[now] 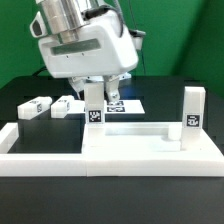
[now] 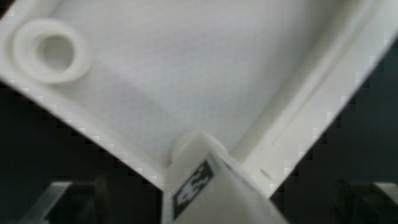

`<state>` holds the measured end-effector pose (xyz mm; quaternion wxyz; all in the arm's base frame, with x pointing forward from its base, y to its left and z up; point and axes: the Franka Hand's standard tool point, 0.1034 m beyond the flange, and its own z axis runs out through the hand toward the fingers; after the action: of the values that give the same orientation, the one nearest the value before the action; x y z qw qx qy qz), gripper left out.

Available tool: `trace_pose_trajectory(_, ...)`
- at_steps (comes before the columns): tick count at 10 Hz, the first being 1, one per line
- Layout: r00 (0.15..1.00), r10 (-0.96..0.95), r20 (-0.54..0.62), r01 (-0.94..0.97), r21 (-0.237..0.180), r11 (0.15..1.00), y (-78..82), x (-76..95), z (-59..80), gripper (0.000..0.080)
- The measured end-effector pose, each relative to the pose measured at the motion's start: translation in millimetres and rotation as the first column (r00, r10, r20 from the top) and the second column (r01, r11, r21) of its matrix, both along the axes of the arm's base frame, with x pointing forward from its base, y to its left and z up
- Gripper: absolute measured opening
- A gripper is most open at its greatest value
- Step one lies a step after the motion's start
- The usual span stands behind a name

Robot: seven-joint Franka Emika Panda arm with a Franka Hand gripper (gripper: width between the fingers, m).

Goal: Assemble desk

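- Between my fingers [image 2: 63, 203] an upright leg [image 2: 199, 186] stands at a corner of the desk top [image 2: 178, 85].
- My gripper [image 1: 96, 99] is spread wide, with a dark gap between each finger and the leg.
- The desk top lies rim-up behind a white border bar [image 1: 40, 146], with a second leg [image 1: 192, 108] upright at the exterior view's right.
- One loose leg [image 1: 35, 107] and a nearer loose leg [image 1: 66, 103] lie on the table [image 1: 20, 90].

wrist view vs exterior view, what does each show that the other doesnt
Only the wrist view: the hole of a round socket in the desk top, near its rim. Only the exterior view: two loose legs lying flat, an upright leg at that view's right, the marker board. Both: the desk top and the tagged leg beneath the gripper.
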<state>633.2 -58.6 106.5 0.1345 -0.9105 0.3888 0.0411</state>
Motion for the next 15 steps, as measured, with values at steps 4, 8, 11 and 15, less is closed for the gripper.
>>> trace_pose_trajectory(4, 0.896, 0.442, 0.045, -0.434, -0.132, 0.891, -7.7, 5.1, 6.0, 0.0649)
trace_pose_trajectory(8, 0.780, 0.623, 0.062, -0.600, -0.207, 0.772, -1.9, 14.0, 8.5, 0.0533)
trace_pose_trajectory(11, 0.861, 0.506, 0.053, -0.488, -0.195, 0.851, -4.8, 13.7, 8.3, 0.0298)
trace_pose_trajectory(15, 0.992, 0.110, 0.054, -0.101, -0.160, 0.982, -7.5, 12.9, 6.1, 0.0298)
